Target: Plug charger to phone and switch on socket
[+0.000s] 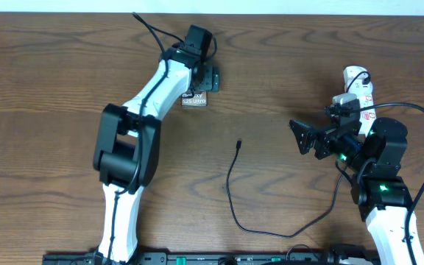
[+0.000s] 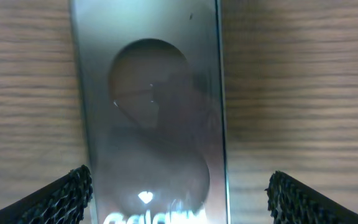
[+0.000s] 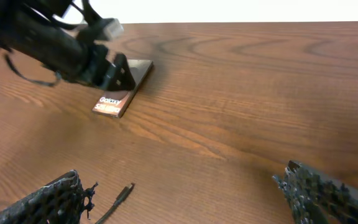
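The phone [image 1: 194,101] lies flat at the table's far middle, dark with white "Galaxy" lettering. It fills the left wrist view [image 2: 154,112] and also shows in the right wrist view [image 3: 118,99]. My left gripper [image 1: 203,81] is open just above it, with one finger on each side of the phone [image 2: 179,186]. The charger is a thin black cable [image 1: 230,195] with its tip [image 1: 238,143] lying free mid-table, and the tip also shows in the right wrist view [image 3: 124,191]. My right gripper [image 1: 304,138] is open and empty [image 3: 182,180], to the right of the tip. The socket [image 1: 357,79] is a white strip at the far right, partly hidden by my right arm.
The charger cable loops toward the front of the table [image 1: 271,234] and runs back up to my right arm. My left arm [image 1: 146,96] stretches diagonally across the left half of the wooden table [image 1: 285,66].
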Robot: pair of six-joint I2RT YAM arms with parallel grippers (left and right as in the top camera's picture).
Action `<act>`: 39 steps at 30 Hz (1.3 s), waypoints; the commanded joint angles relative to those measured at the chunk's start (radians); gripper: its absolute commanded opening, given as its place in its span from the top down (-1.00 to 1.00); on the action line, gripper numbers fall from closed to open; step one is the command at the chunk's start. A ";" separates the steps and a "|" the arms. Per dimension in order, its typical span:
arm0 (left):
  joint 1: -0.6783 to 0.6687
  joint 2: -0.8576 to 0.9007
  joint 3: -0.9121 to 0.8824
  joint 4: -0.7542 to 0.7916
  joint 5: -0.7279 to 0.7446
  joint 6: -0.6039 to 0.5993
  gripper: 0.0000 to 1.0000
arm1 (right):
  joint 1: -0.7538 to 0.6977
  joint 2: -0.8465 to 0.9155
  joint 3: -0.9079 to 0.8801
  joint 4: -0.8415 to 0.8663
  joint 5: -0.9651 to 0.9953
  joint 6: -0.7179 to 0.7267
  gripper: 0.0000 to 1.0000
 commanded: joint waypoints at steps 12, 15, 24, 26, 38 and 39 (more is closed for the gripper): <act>-0.011 0.076 -0.001 -0.129 -0.016 -0.055 -0.22 | 0.005 0.005 0.022 -0.008 -0.047 0.088 -0.99; -0.018 0.076 -0.001 -0.224 -0.016 -0.094 -0.22 | 0.005 0.006 0.022 -0.010 -0.047 0.203 -0.99; -0.033 0.053 0.002 -0.328 -0.030 -0.072 -0.64 | 0.005 0.006 0.021 -0.026 -0.042 0.238 -0.99; -0.018 0.026 0.013 -0.297 -0.048 -0.068 -0.73 | 0.005 0.006 0.021 -0.025 -0.043 0.238 -0.98; 0.046 -0.037 0.020 -0.100 -0.053 0.020 -0.88 | 0.005 0.006 0.021 -0.021 -0.022 0.238 -0.99; 0.046 -0.040 0.021 -0.084 -0.053 0.037 -0.87 | 0.005 0.006 0.021 -0.021 -0.014 0.238 -0.98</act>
